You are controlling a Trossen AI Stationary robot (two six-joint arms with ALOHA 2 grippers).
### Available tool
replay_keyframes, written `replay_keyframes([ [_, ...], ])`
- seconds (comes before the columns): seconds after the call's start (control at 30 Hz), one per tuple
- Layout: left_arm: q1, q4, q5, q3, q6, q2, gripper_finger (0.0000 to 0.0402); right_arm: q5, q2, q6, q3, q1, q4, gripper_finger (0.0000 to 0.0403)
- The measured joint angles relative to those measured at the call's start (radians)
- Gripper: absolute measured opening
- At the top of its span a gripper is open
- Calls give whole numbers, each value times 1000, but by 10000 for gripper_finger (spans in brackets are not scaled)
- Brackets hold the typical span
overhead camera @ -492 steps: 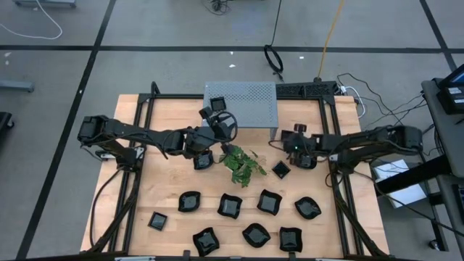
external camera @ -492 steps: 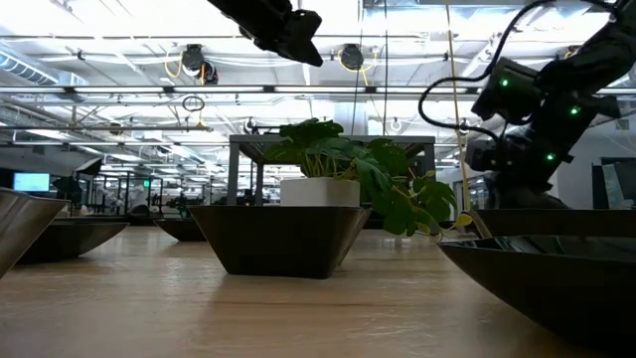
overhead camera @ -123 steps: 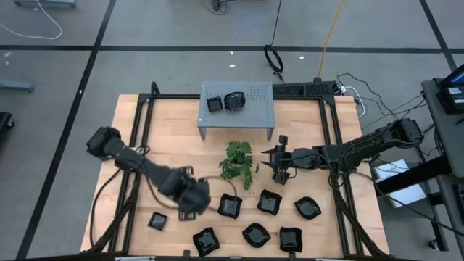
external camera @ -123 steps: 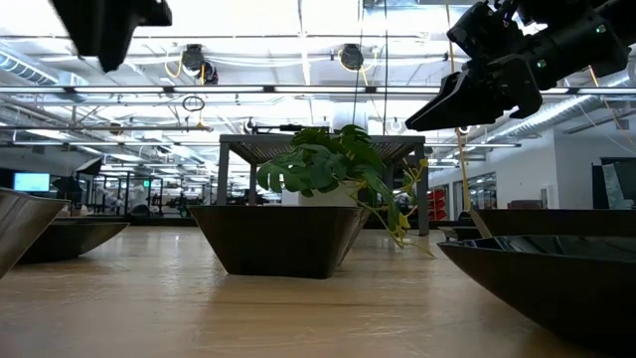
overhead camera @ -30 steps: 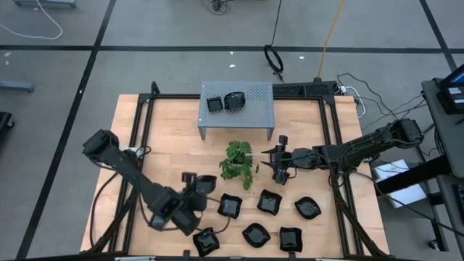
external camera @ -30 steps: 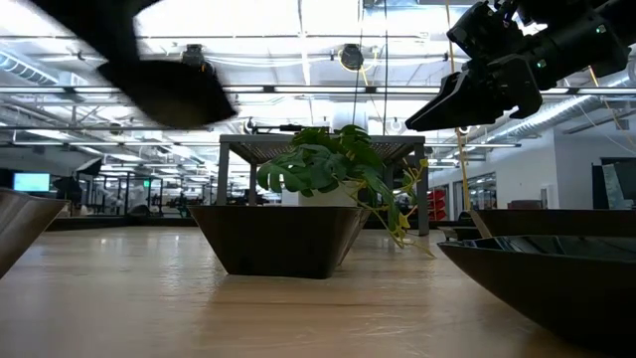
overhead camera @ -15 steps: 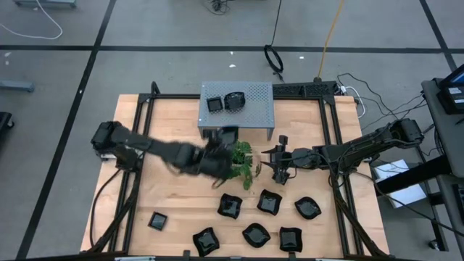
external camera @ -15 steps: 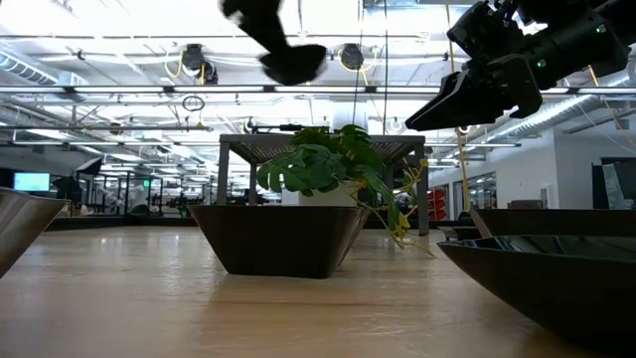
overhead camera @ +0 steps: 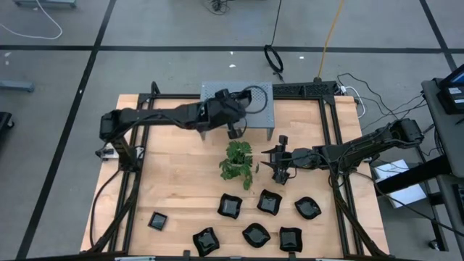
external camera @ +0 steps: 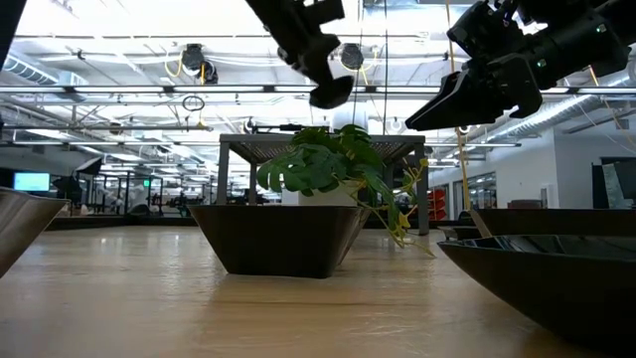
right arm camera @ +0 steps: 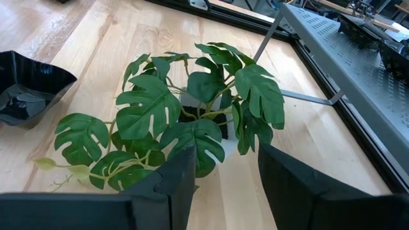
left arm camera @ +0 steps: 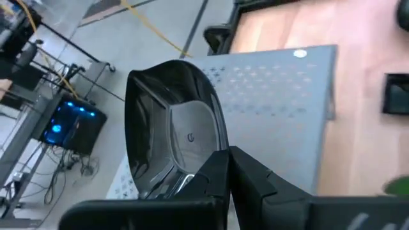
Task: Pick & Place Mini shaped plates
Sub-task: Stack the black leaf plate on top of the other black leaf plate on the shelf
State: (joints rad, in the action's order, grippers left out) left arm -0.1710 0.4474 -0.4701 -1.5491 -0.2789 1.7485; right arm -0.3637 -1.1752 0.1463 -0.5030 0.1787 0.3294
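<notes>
Since the frame of half a second ago, we note that the left arm has swung from beside the green leafy plant up over the grey perforated metal shelf, and the left gripper now hangs above the shelf's front edge. Its fingers are closed on a glossy black wavy-edged mini plate, pinched by the rim and carried tilted, well clear of the shelf top in the wrist view. We observe that the two plates seen on the shelf earlier are now hidden beneath the arm in the high view; one dark square shape shows at the shelf's far side in the left wrist view. The right gripper has not shifted: it hovers just beside the plant with its fingers wide apart and empty. Seven further black plates lie in the front part of the wooden table. In our judgement the carry is in its placing stage. Risks: the rim pinch is narrow and the plate glossy, so a quick descent could let it rotate or slip; released while tilted, it may land on edge; set down blind, it may strike the plates already on the shelf.
</notes>
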Motion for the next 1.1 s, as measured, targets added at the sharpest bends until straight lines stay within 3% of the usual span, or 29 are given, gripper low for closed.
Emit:
replay_keyframes([
  [0.2, -44, 29, 37, 0, 16, 13, 10, 0, 0, 0, 0, 0, 2, 157],
  [0.93, -81, 105, 25, 7, 37, 16, 4, 1, 0, 0, 0, 0, 2, 157],
  [1.1, -92, 102, 25, 7, 34, 16, 23, 1, 0, 0, 0, 0, 2, 157],
])
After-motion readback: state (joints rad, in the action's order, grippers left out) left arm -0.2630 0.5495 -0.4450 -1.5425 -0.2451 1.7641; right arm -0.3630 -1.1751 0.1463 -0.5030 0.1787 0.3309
